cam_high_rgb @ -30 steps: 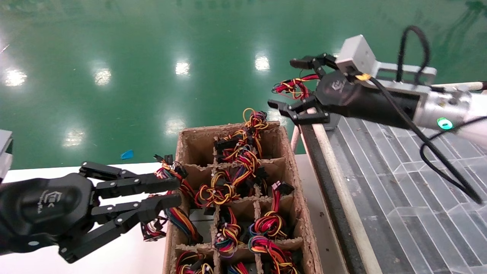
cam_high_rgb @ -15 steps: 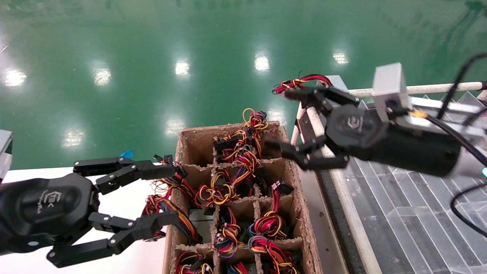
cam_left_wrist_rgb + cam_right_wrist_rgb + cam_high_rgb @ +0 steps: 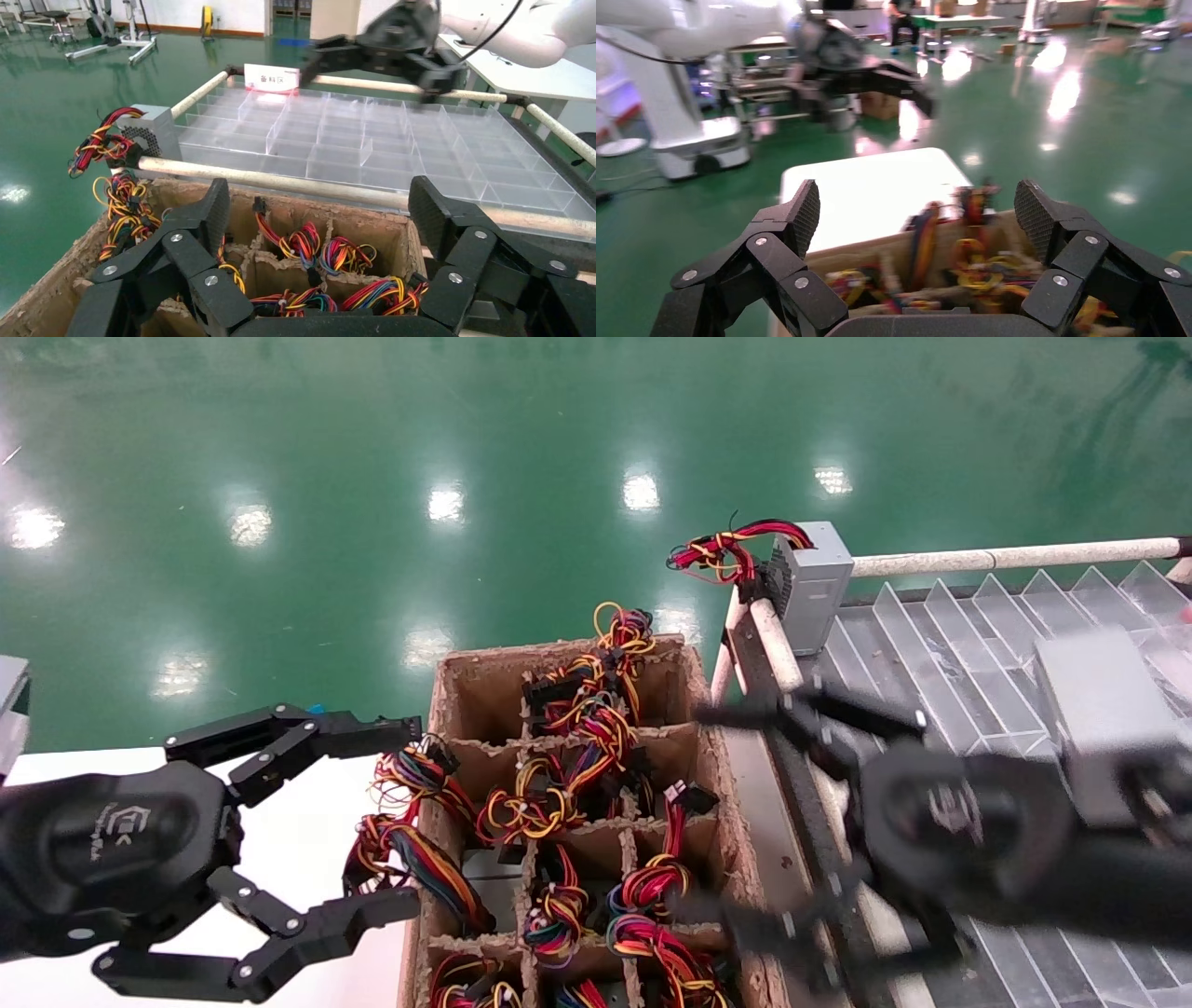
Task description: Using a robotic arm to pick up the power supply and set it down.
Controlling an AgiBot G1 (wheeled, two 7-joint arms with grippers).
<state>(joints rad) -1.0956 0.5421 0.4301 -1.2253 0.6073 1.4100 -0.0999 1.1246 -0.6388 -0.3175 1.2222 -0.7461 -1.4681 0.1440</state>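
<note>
The left black claw gripper (image 3: 405, 812) stands with its jaws spread wide and holds nothing. It is at the left wall of the brown moulded-pulp box with compartments (image 3: 559, 649), close to the red, yellow and black wire loops (image 3: 410, 780) that hang over this wall.

The step in hand is the right arm's retreat from the power supply that is set down. To pick up a next unit from the box well, the gripper should take the metal body and not the loose wires, because wires slip and catch on the dividers. It should come down straight into one compartment and lift straight up, so that the neighbouring bundles do not follow.

The right black claw gripper (image 3: 698, 812) is also wide open and empty. It hangs over the right wall of the box, at the border with the clear plastic divided tray (image 3: 978, 617).

The small grey metal power supply with a perforated grille (image 3: 812, 581) stands in the far corner of this tray, against the pale rail. Nothing holds it, so this one seems already set down. Its red and yellow wire bundle (image 3: 731, 547) hangs out over the shiny green floor (image 3: 372, 430).

The left arm lies low over the white table (image 3: 93, 761), with the claw pointing towards the box.
</note>
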